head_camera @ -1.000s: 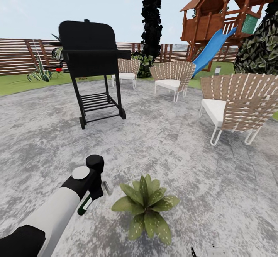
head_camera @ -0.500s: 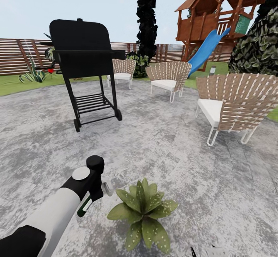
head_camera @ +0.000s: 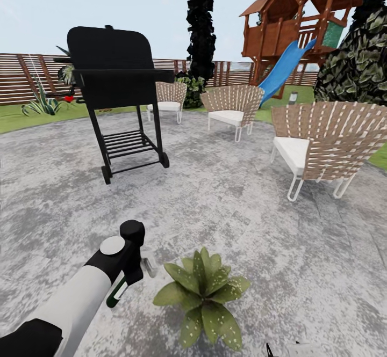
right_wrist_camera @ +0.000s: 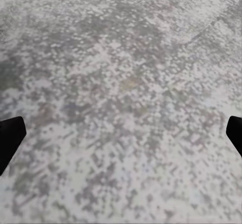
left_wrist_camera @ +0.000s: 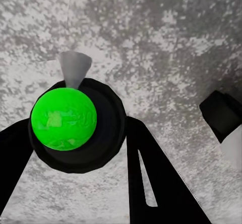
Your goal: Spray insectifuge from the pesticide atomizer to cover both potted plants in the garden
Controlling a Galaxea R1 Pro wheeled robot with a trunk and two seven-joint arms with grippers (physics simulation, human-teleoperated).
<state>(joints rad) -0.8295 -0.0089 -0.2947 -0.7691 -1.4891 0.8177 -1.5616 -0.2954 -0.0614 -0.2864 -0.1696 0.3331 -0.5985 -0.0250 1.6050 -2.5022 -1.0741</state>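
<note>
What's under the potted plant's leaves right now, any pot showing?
No pot visible: the potted plant spreads its speckled leaves over it. Around it lies grey stone patio. The left gripper holds the atomizer beside it.

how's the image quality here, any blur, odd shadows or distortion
Head view: wide-angle stretch, the wicker chair splays toward the edge; flat even light, the grill casts no clear shadow. Left wrist view: sharp, the pesticide atomizer in the left gripper. Right wrist view: the patio is pixelated and soft.
</note>
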